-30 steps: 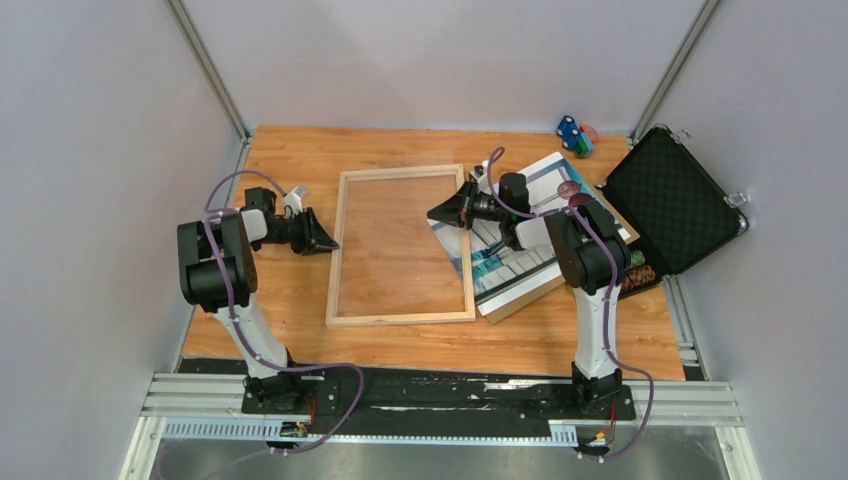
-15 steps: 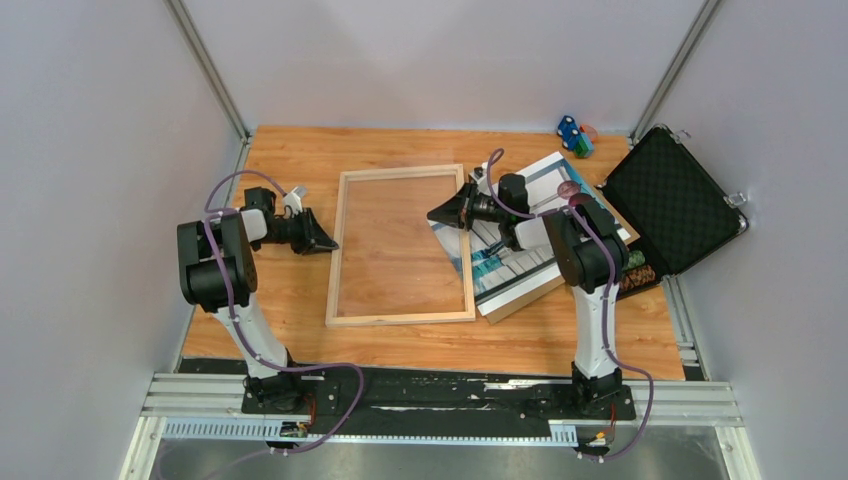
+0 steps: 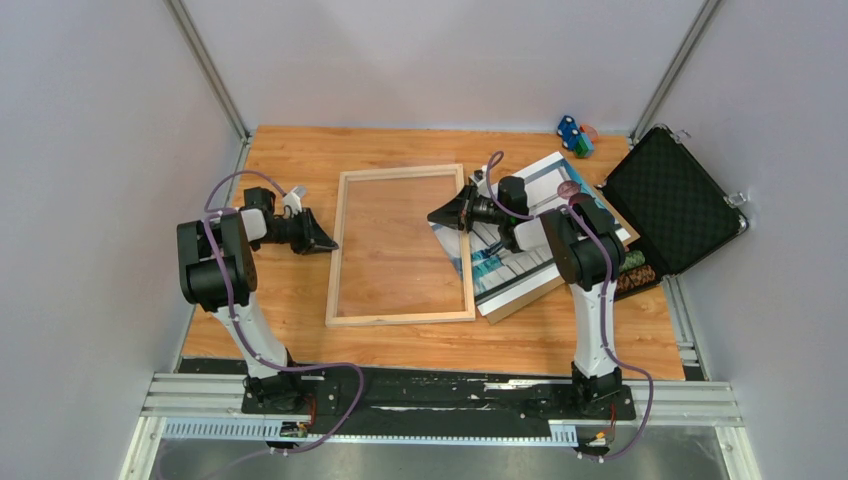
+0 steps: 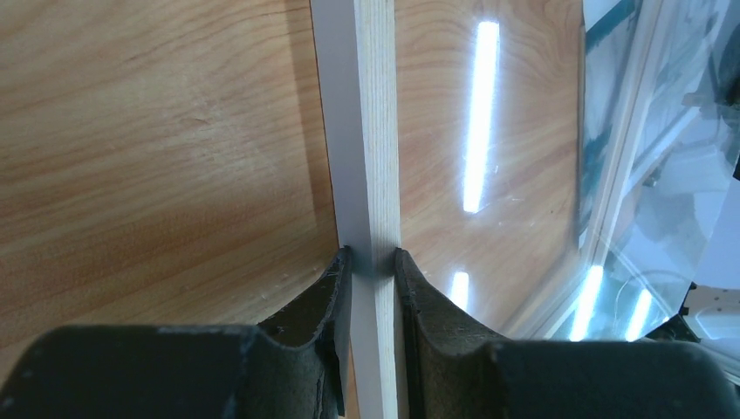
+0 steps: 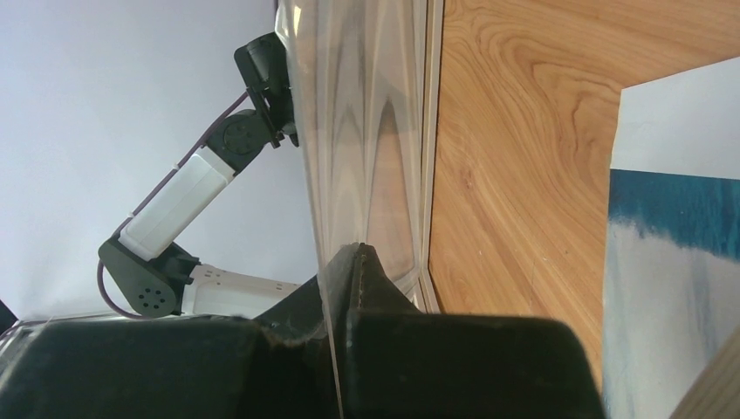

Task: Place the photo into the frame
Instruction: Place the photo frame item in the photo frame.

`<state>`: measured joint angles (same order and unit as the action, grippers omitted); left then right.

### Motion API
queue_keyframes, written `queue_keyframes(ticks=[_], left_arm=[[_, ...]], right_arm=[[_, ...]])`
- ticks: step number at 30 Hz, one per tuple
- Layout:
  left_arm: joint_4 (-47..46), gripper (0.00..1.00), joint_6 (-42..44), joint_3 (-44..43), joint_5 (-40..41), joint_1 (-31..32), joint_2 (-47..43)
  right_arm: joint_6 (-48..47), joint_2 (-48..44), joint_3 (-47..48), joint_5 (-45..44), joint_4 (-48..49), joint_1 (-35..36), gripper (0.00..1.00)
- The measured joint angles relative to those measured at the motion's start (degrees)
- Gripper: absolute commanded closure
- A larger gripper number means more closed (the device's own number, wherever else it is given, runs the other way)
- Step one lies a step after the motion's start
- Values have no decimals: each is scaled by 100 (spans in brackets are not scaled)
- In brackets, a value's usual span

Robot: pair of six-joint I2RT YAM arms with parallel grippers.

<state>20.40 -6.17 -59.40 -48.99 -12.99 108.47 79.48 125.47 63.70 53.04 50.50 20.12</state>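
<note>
Grey walls close in an orange-brown wooden desk (image 3: 300, 150). At its middle lies the large pale-wood picture frame (image 3: 400, 318), its long axis running from the near edge to the far one. The left pincer (image 3: 325, 242) is clamped across the frame's left rail, a finger pressed on either side. The right pincer (image 3: 435, 215) is shut on the edge of the thin clear pane (image 5: 366, 131), which slopes down from its fingertips toward the frame's left rail.

The large white-bordered photo of grey steps and teal water (image 3: 505, 272) lies just right of the frame, under the right arm and skewed to the frame's long axis. It rests on a plain brown backing board (image 3: 520, 300). Its left corner reaches the frame's right rail; whether over or under, I cannot tell.

The right arm is far nearer the photo, but its grip is taken up by the pane. Farther right sit an open black foam-lined case (image 3: 672, 205) and small toy cars (image 3: 572, 135), both out of the path.
</note>
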Motion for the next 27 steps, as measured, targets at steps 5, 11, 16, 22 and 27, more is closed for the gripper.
queue_keyframes(ticks=[5, 11, 16, 22, 27], left_arm=[[2, 82, 2, -2, 0, 0, 0], [2, 83, 2, -2, -2, 0, 0], [2, 84, 4, -2, -2, 0, 0], [2, 84, 4, -2, -4, 0, 0], [4, 84, 4, -2, -7, 0, 0]], right_arm=[[-2, 2, -2, -4, 11, 0, 100], [-9, 2, -13, -20, -7, 0, 100], [-26, 2, -15, -22, -9, 0, 100], [-81, 2, -74, -83, -33, 0, 100], [-155, 2, -76, -98, -72, 0, 100]])
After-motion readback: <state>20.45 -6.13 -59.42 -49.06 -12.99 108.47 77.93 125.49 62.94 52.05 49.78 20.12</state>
